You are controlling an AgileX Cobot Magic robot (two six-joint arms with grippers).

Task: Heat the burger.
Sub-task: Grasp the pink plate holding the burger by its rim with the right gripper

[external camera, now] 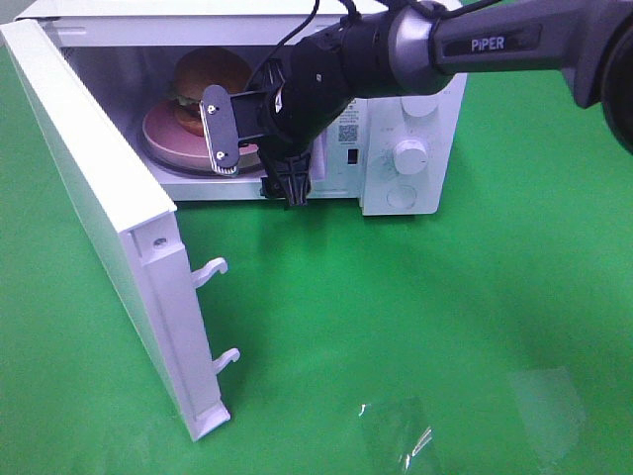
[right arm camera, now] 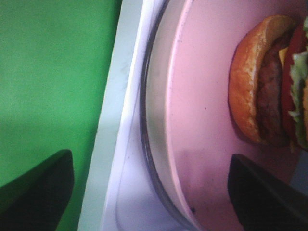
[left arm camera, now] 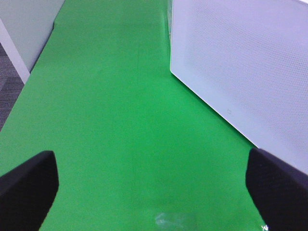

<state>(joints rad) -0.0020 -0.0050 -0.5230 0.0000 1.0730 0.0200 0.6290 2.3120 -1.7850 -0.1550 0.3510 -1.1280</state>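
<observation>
Door standing wide open nearest. Right hand gaping wide, gripping nothing, hovering at microwave mouth; burger sitting on pink plate just beyond. Left hand wide too, idling farther off.

The right arm reaches in from the upper right, its right gripper spread wide. The left gripper shows both fingers far apart.
</observation>
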